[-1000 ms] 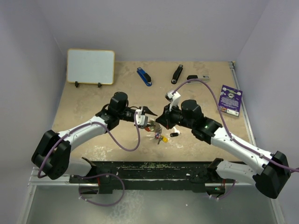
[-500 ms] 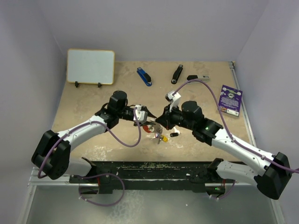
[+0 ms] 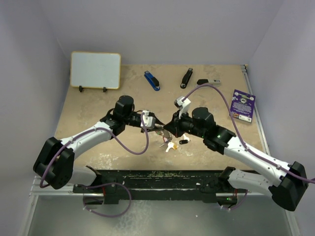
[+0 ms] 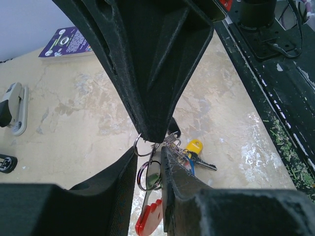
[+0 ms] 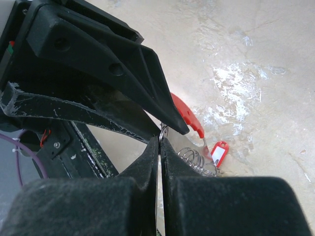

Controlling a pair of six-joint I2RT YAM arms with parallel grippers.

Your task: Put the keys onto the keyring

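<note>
Lilac walls close round a beige, mottled table (image 3: 93,105), seen from above. At its far left corner a whiteboard (image 3: 95,70) stands on two small feet. The left arm (image 3: 88,135) reaches in from the near left edge towards the middle. Farther back, a blue stapler (image 3: 152,80) lies well apart from everything else. The left pincer (image 4: 149,150) is set narrow, and in its own wrist view the keyring (image 4: 147,173) sits in the slim gap between its two fingers (image 4: 115,182). I cannot tell whether the fingers press the ring or only flank it. A red fob (image 4: 147,222) hangs from the ring at the bottom of that view. The right pincer (image 5: 158,140) meets the left one tip to tip over the middle of the table. Its fingers are pressed together on the thin wire of the keyring, which is held up off the table between the two arms. Just beside the ring, nearer the front edge, a yellow key (image 4: 194,146) shows, its blade pointing away from the ring. Whether it rests on the table or dangles is unclear. A black key (image 3: 184,141) lies on the table a little to the right, apart from the bunch. Along the back edge lie a black stapler (image 3: 186,77) and then a grey stapler (image 3: 208,82). A purple card (image 3: 243,104) lies flat near the right edge.
</note>
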